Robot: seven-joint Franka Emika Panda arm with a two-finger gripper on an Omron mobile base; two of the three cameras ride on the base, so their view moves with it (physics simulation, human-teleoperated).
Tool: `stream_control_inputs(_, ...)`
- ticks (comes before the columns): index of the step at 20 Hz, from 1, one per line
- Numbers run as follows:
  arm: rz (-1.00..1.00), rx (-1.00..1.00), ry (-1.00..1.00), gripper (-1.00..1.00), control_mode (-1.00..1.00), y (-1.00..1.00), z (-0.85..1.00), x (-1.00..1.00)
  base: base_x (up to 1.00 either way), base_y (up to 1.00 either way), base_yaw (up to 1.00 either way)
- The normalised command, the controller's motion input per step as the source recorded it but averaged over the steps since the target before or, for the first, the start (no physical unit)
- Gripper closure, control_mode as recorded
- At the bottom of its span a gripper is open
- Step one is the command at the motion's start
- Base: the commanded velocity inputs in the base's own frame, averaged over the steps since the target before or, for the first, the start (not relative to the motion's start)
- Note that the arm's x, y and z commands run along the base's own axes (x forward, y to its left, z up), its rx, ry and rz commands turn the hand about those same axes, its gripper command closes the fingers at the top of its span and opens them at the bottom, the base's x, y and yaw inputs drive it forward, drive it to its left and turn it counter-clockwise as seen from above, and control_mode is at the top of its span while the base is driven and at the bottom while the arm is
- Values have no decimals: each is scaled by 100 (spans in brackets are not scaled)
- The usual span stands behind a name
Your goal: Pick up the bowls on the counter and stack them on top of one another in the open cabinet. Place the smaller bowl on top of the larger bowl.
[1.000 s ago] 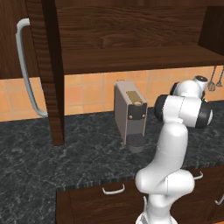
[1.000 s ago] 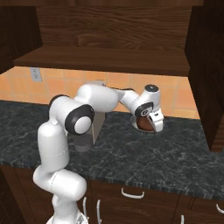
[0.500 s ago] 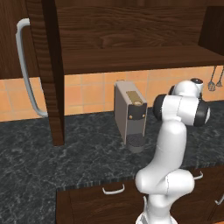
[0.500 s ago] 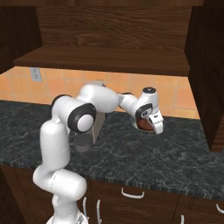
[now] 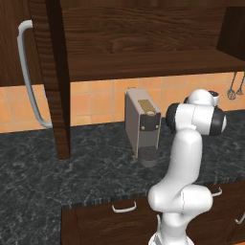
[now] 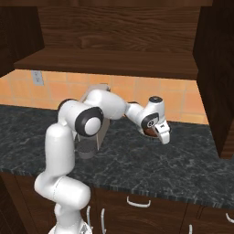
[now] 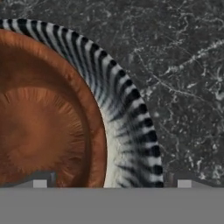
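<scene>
the pincer (image 6: 163, 135) hangs low over the bowl (image 7: 57, 113), which sits on the dark marbled surface (image 6: 192, 160) right of the coffee machine (image 5: 142, 125). its tips straddle the bowl's rim, spread apart, gripping nothing. the open cabinet (image 6: 109, 64) is above.

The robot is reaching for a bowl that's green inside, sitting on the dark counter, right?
Not quite: in the hand view the bowl is reddish-brown inside, not green, with black-and-white stripes around it. The rest holds: it sits on the dark counter, with the gripper at it.
</scene>
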Motion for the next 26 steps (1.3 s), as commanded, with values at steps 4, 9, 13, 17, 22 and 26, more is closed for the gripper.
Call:
stream_control_inputs(4, 0, 0, 2, -100, -100, 0, -4, 20, 0, 0, 0)
stream_control_inputs(9, 0, 0, 4, -100, -100, 0, -20, 10, 0, 0, 0)
stream_control_inputs(13, 0, 0, 3, -100, -100, 0, -13, 0, 0, 0, 0)
stream_control_inputs(17, 0, 0, 1, 100, -100, 0, 0, 0, 0, 0, 0)
stream_control_inputs(22, 0, 0, 0, 100, -100, 0, 0, 0, 0, 0, 0)
stream_control_inputs(26, 0, 0, 0, 100, -100, 0, 0, -1, 0, 0, 0)
